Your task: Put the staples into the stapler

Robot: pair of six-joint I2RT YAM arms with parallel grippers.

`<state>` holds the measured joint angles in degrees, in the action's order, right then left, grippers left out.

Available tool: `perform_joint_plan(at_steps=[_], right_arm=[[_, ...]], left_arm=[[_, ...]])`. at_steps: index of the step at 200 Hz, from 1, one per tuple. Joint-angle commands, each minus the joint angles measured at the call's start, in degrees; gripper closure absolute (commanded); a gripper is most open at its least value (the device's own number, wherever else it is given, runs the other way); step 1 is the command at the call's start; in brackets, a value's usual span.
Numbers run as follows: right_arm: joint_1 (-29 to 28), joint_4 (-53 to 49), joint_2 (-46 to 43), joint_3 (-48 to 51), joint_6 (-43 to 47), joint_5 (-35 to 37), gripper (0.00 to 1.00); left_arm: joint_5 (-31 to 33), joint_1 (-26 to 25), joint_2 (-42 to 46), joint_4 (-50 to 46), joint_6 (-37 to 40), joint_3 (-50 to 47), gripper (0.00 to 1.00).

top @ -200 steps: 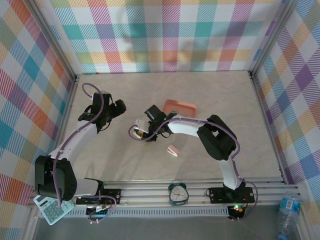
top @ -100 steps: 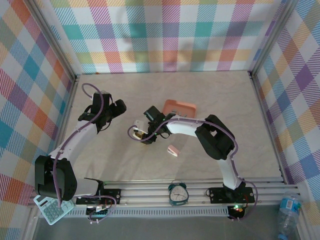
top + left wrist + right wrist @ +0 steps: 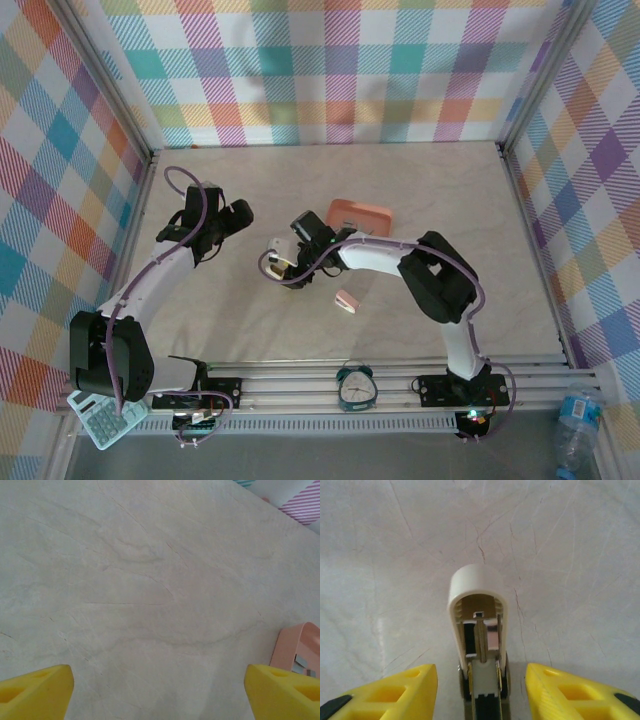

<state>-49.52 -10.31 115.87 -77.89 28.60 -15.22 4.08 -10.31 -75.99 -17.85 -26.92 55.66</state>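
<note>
The right gripper (image 3: 480,670) is down low over the table (image 3: 450,200), left of the middle, with its yellow fingers (image 3: 395,692) spread. The cream stapler (image 3: 477,595) lies between them, a gap of bare table on either side, so nothing is clamped. From the right wrist you look straight into the stapler: its rounded lid is swung up and open, and the metal channel beneath runs back toward the camera. Whether any staples sit in that channel I cannot tell. The left gripper (image 3: 157,675) hangs further left, jaws wide apart and holding nothing, over plain marbled tabletop. Just behind the right gripper sits a pink tray (image 3: 360,214); in the left wrist view something small and grey (image 3: 304,664) shows inside its corner, too small to name. A small pink object (image 3: 347,300) lies on the table nearer the arm bases.
</note>
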Motion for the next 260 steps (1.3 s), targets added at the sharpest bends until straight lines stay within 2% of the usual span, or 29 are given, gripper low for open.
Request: perform_joint_plan(at_steps=[1, 42, 66, 97, 125, 147, 177, 214, 260], right_arm=[[0.6, 1.9, -5.5, 1.6, -6.2, -1.8, 0.49], [1.9, -7.5, -13.1, 3.7, -17.1, 0.9, 0.5], [4.1, -14.6, -17.6, 5.5, -27.2, 4.1, 0.51], [8.3, -21.4, -22.9, 8.3, -35.1, 4.4, 0.5], [10.8, -29.9, -24.6, 8.6, -39.6, 4.6, 0.49], [11.4, -35.9, -24.2, 8.6, -39.5, 5.7, 0.48], [10.7, -40.0, -22.3, 8.0, -37.4, 6.9, 0.43], [8.2, -40.9, -17.7, 5.7, -33.8, 7.3, 0.4], [5.9, -39.9, -13.8, 5.0, -32.6, 7.9, 0.41]], left_arm=[[-1.7, 0.8, 1.9, 0.3, 1.6, -0.3, 0.12], [-3.8, 0.3, 1.6, -1.2, 2.5, 0.6, 0.14], [-10.0, -1.0, 1.1, -0.3, 4.9, 1.4, 0.15], [-17.0, -4.6, -3.2, 0.4, 6.7, 5.6, 0.18], [-18.8, -9.5, -10.3, -1.4, 7.8, 11.8, 0.19], [-19.2, -12.6, -15.3, -2.4, 7.6, 14.8, 0.19], [-18.3, -13.2, -17.5, -1.7, 5.8, 15.0, 0.19], [-16.4, -13.3, -17.3, -2.6, 6.0, 14.6, 0.19], [-13.7, -13.2, -16.0, -2.9, 5.2, 13.0, 0.18]])
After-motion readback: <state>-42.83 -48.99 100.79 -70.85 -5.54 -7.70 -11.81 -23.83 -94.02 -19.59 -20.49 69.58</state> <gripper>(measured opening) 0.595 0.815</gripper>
